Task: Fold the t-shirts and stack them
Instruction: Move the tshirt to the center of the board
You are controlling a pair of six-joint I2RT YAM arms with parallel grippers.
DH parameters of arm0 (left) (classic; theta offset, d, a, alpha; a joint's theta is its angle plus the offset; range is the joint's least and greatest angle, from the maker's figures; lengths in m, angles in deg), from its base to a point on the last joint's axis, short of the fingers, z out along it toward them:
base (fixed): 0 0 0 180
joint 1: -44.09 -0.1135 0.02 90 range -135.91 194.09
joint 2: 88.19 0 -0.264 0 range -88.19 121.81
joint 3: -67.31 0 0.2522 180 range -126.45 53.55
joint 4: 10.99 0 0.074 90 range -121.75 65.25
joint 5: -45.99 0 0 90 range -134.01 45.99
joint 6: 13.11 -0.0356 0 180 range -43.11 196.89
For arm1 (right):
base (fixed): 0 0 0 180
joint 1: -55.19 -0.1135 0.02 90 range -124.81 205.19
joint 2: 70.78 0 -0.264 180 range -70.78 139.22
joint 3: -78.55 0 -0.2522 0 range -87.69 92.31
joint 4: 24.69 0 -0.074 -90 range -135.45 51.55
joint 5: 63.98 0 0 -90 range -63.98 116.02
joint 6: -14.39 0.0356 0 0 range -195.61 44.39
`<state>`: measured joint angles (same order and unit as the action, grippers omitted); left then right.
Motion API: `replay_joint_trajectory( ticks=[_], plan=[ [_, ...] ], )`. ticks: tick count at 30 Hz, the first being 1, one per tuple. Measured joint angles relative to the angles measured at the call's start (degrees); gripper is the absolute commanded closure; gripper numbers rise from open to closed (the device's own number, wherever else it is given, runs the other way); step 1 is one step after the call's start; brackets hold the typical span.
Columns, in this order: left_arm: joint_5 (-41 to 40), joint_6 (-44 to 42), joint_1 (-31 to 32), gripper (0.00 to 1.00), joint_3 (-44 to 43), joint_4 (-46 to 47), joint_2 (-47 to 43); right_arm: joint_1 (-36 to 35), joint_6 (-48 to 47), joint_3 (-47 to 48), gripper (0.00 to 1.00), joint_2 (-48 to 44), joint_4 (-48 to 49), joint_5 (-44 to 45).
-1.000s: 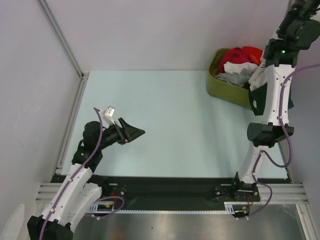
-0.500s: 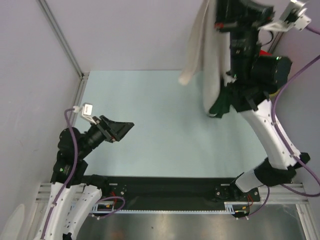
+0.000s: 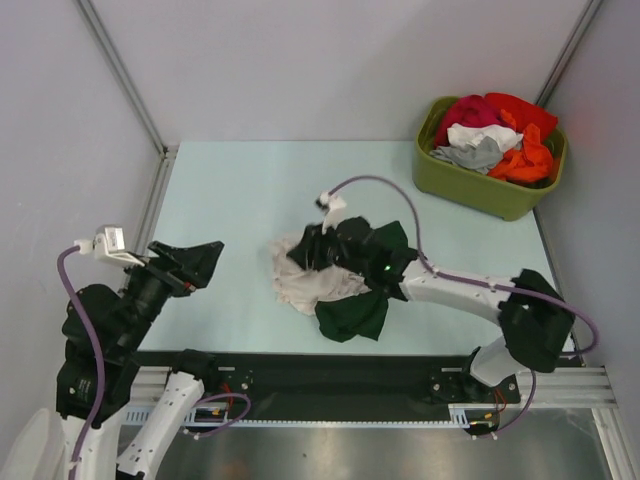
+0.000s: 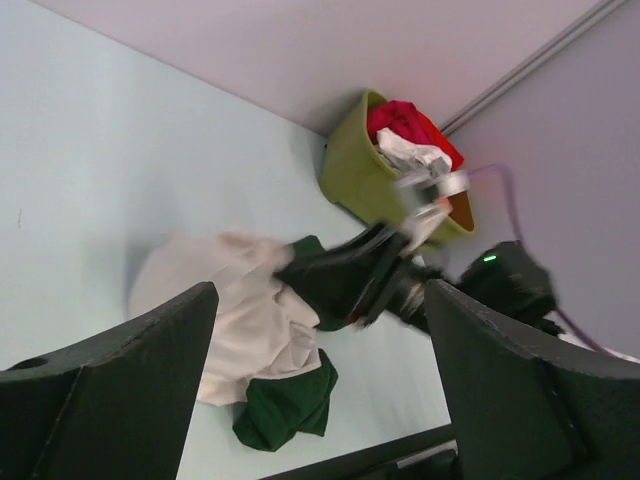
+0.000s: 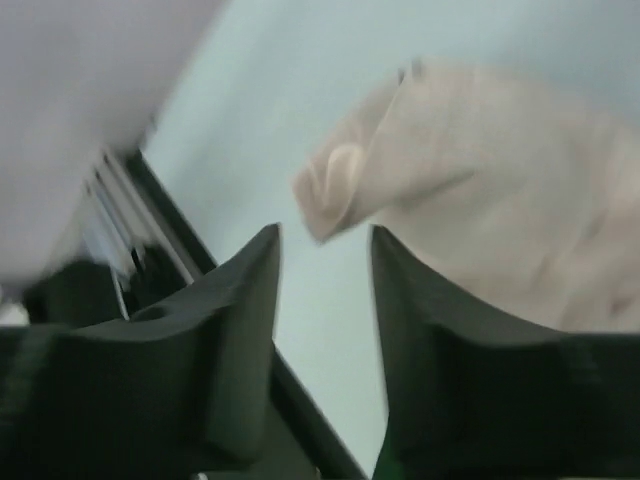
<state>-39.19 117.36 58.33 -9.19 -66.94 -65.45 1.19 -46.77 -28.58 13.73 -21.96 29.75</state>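
The table is showing a pale mint green, and the walls around it are reading as soft lilac-grey. The t-shirts are showing two plain colours — cream-white cloth and dark green cloth, with no print visible on either. The tub is glowing olive-green, and the clothes in it are mixing red, orange, white and grey. The left gripper and the right gripper are both appearing matt black. The right arm is wearing a white shell with black joints — a small green light is shining on it. The cables are running purple.
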Motion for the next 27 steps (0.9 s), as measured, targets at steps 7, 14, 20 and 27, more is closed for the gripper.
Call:
replay_joint_trajectory(
  ticks=[7,14,20,27],
  plan=[
    [3.98,0.66,0.0,0.23,8.52,0.83,3.26,0.74,1.16,-5.4,0.32,3.32,-21.09,-15.26],
    [5.51,4.92,4.59,0.15,24.61,3.06,14.38,8.92,2.19,-17.64,0.16,-19.04,-30.36,-12.61],
    [-0.15,10.64,10.01,0.25,29.73,5.46,17.66,12.13,7.8,-27.58,0.2,-28.11,-32.89,-9.2],
    [-2.16,13.22,10.08,0.4,36.72,16.59,26.95,12.24,12.83,-35.45,0.48,-33.44,-35.3,-7.17]
  ],
)
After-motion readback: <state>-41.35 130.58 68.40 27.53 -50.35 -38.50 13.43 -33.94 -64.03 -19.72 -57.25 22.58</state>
